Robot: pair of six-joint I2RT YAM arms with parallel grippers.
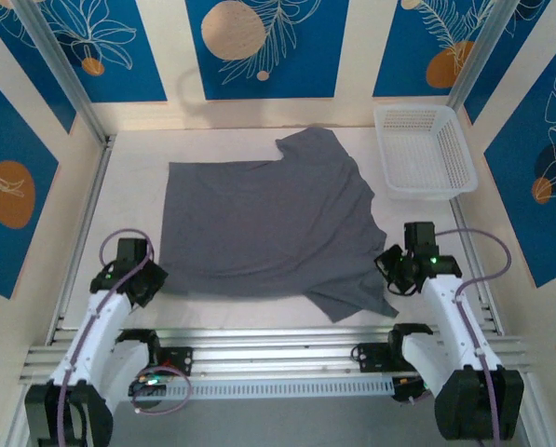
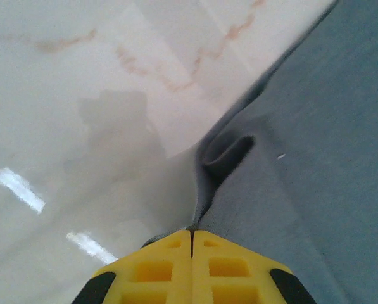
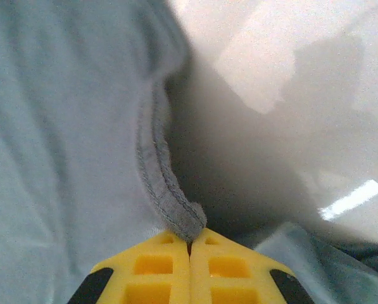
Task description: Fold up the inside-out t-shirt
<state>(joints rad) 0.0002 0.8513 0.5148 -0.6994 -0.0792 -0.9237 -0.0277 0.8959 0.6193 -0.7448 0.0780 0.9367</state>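
The inside-out t-shirt (image 1: 268, 223) lies spread largely flat on the table (image 1: 128, 186), covering the middle of the surface. One sleeve reaches toward the far edge and the other trails toward the near right corner. The cloth is plain dark grey with shallow wrinkles and no print. A white basket (image 1: 425, 149) stands at the far right corner, just beside the shirt's right side; contact cannot be told. The left gripper (image 1: 145, 279) sits at the shirt's near left corner, close to the near edge of the surface. In the left wrist view its yellow fingers (image 2: 157, 269) are pressed together with no visible gap, and a thin edge of the grey cloth is pinched at their tips, with a small raised fold just beyond. The right gripper (image 1: 394, 270) sits at the shirt's right side, just above the near right sleeve. In the right wrist view its yellow fingers (image 3: 154, 272) are likewise closed tight, with a stitched hem clamped at the tips and rising away from them. Bare table shows to the right of that hem
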